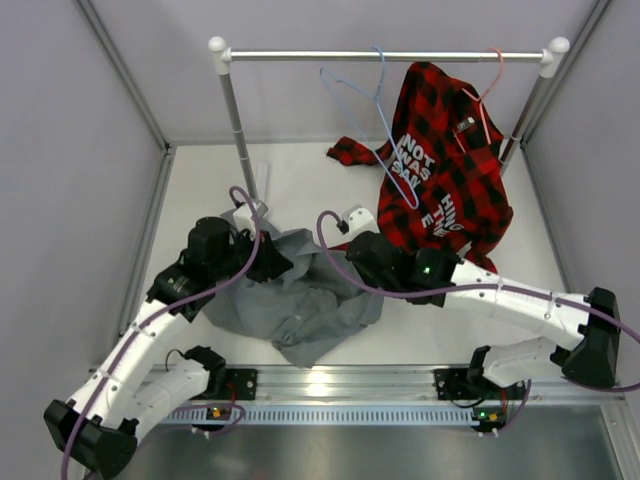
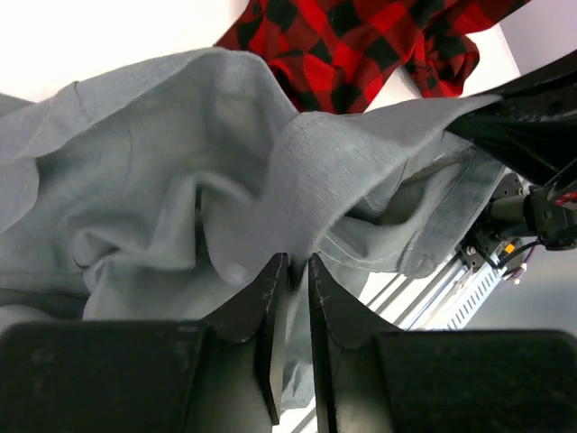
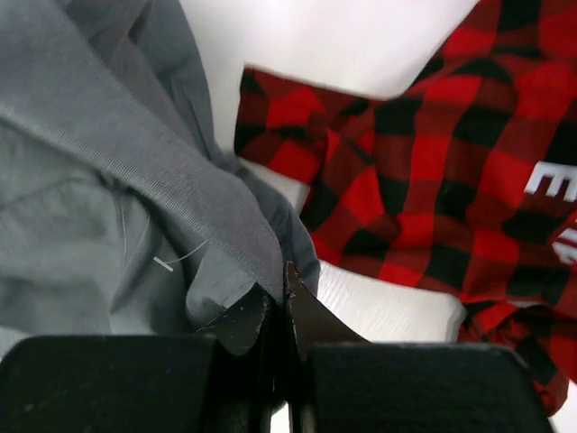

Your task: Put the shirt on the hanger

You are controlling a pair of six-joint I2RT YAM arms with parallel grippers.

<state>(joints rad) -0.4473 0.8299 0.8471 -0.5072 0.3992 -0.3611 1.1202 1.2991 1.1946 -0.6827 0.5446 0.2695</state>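
Right claw (image 3: 280,294) pinched shut on shirt (image 3: 108,180) edge, left claw (image 2: 296,263) slightly parted at fold

Matt grey woven cloth shirt (image 1: 300,310); thin, smooth blue wire hanger (image 1: 381,92).

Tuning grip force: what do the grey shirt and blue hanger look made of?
The shirt: soft grey cloth, matte; it drapes in loose folds, and a fine ribbed weave shows in the wrist views. The hanger: thin wire, probably coated metal, smooth light-blue finish; slender yet holds its triangle hanging from the rail.
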